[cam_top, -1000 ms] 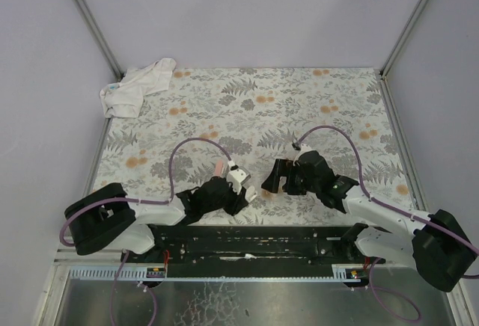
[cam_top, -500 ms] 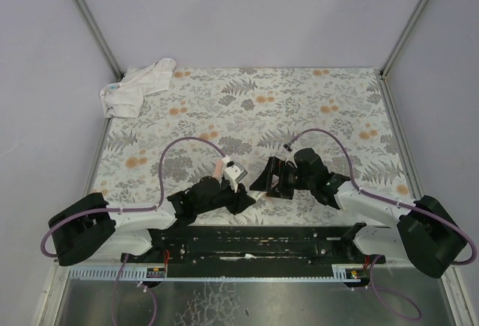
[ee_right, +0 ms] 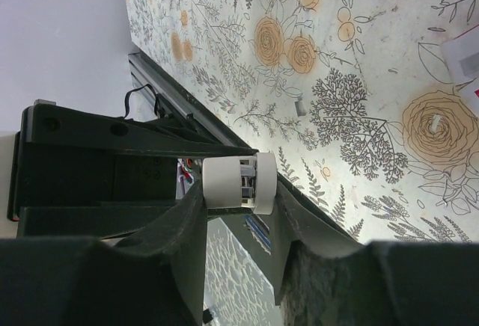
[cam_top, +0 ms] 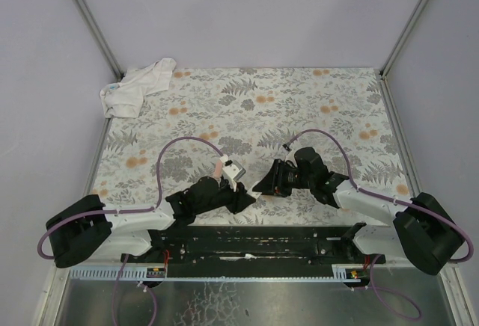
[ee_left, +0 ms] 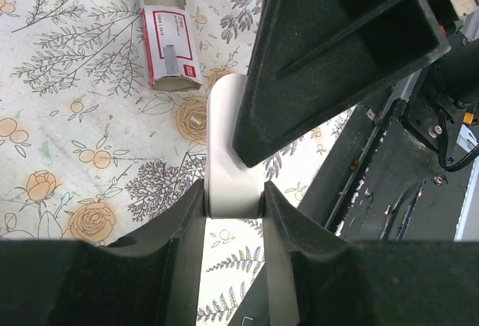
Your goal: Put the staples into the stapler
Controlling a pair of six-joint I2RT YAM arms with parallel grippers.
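My left gripper (ee_left: 233, 191) is shut on the rounded white body of the stapler (ee_left: 232, 146), holding it above the floral cloth. In the top view both grippers meet near the table's front middle, the left gripper (cam_top: 241, 194) beside the right gripper (cam_top: 262, 185), with the white stapler between them. My right gripper (ee_right: 239, 195) is shut on a white end of the stapler (ee_right: 228, 184), where metal parts show in a slot. The staples' red and white box (ee_left: 168, 49) lies flat on the cloth beyond the stapler, its end open.
A crumpled white rag (cam_top: 138, 87) lies at the back left corner. A black rail (cam_top: 247, 240) runs along the near edge between the arm bases. Grey walls and metal posts enclose the floral cloth (cam_top: 299, 102).
My right gripper moved left to the stapler and went from wide open to shut on its white end. The left arm rose slightly, still gripping the stapler.
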